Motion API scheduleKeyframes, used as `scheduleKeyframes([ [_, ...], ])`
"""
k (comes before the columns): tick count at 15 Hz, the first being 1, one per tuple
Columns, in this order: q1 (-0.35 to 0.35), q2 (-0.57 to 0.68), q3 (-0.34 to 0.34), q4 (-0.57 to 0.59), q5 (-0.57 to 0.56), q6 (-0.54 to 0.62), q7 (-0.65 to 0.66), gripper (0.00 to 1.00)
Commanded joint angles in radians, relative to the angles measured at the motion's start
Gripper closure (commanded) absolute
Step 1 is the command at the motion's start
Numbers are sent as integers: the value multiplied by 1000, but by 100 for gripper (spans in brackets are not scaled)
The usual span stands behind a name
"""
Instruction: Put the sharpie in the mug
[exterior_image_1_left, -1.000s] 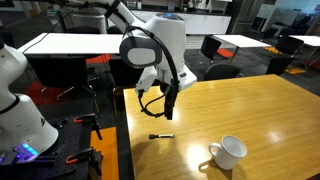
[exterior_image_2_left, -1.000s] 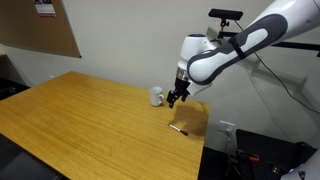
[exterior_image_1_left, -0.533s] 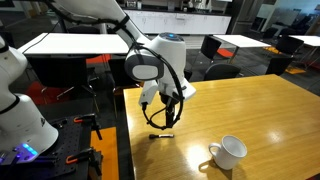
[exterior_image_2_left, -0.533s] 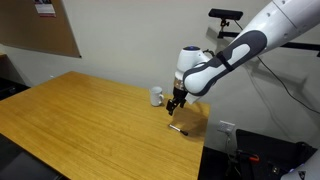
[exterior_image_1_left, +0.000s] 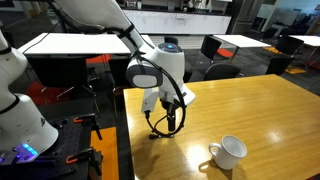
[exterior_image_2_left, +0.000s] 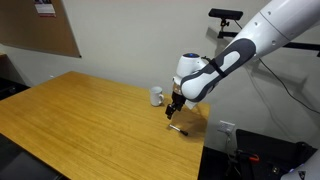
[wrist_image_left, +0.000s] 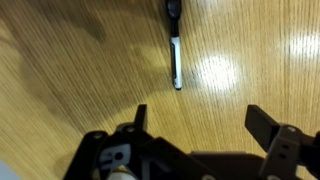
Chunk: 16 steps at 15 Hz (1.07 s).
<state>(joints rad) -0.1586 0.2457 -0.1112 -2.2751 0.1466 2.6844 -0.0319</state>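
Note:
The sharpie (wrist_image_left: 175, 45), a thin black marker with a lighter end, lies flat on the wooden table (exterior_image_1_left: 250, 110) near its edge. It also shows in both exterior views (exterior_image_1_left: 158, 136) (exterior_image_2_left: 179, 129). My gripper (exterior_image_1_left: 170, 128) (exterior_image_2_left: 171, 115) (wrist_image_left: 195, 115) hangs open and empty well above the table, near the sharpie but apart from it. In the wrist view the sharpie lies ahead of the open fingers. The white mug (exterior_image_1_left: 229, 152) stands upright on the table a short way off, handle towards the table's edge; in an exterior view it shows behind the arm (exterior_image_2_left: 157, 96).
The table's edge (exterior_image_1_left: 125, 140) runs close by the sharpie. Beyond it stand black equipment (exterior_image_1_left: 75, 140) and a white robot body (exterior_image_1_left: 20, 110). Office tables and chairs (exterior_image_1_left: 225, 50) stand behind. A wall (exterior_image_2_left: 130, 40) backs the table.
My gripper has come down towards the table but hardly moved sideways. The sharpie and the mug have not moved.

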Motion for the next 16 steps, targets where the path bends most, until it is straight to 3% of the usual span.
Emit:
scheduleKeyframes([
  [1,-29,25,29,-7,61,45,-63,0],
  [16,-8,142,-7,32,-26,31,6,0],
])
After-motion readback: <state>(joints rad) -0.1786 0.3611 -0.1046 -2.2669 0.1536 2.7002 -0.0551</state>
